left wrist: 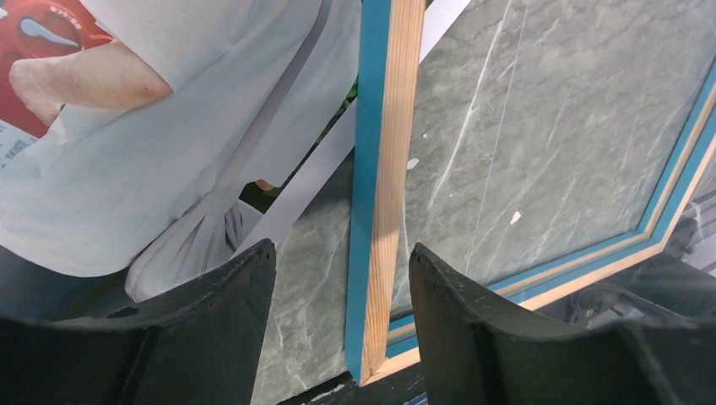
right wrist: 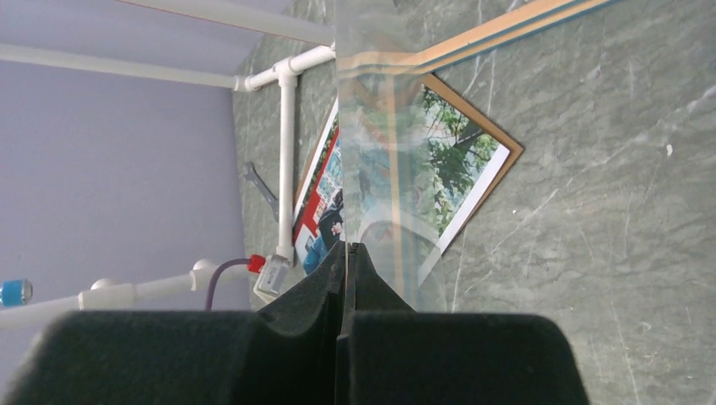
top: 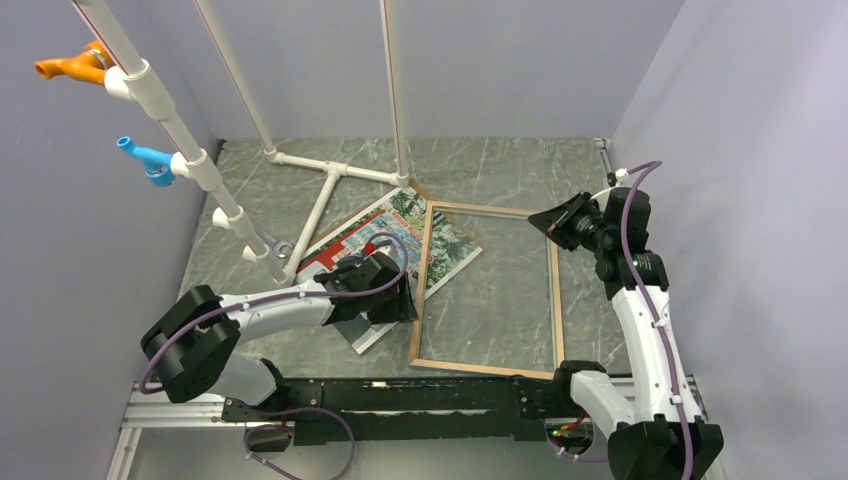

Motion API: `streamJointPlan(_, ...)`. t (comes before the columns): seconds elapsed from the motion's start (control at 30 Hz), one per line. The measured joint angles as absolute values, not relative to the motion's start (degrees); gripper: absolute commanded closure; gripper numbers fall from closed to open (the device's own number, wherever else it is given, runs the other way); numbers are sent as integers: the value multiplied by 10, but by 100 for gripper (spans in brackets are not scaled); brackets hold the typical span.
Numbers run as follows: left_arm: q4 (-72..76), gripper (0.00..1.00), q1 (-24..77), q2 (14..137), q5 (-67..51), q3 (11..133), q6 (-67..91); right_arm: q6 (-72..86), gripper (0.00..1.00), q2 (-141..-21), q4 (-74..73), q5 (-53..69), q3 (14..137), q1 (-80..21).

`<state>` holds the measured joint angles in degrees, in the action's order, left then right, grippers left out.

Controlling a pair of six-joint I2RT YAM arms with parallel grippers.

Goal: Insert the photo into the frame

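Straddling the left rail of the frame (left wrist: 384, 169) by its near corner, the left gripper (left wrist: 342, 261) has its jaws apart, one finger on each side of the wood, contact unclear. Right gripper (right wrist: 348, 249) is pressed closed at the frame's far right corner, apparently pinching the clear pane's edge. The photo (top: 400, 215) lies face up on a brown backing board (right wrist: 505, 160) left of the frame, one corner under that left rail.

Left arm (top: 280, 308): white links, black joints
Right arm (top: 640, 320): white links, black joints
Cables (top: 627, 225): purple
Claw fingers (left wrist: 473, 337): matte black
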<state>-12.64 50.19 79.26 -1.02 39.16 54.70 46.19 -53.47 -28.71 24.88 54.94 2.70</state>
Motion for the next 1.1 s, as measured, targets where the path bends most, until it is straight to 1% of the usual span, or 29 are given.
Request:
streamJointPlan(0.23,-127,43,502,827,-10,400,542,483,100,-523,-268,263,511,30)
streamJointPlan(0.43,-130,46,502,832,-10,404,541,502,100,-515,-253,273,489,30)
streamJointPlan(1.1,-138,48,503,842,-1,415,541,536,100,-519,-203,290,453,30)
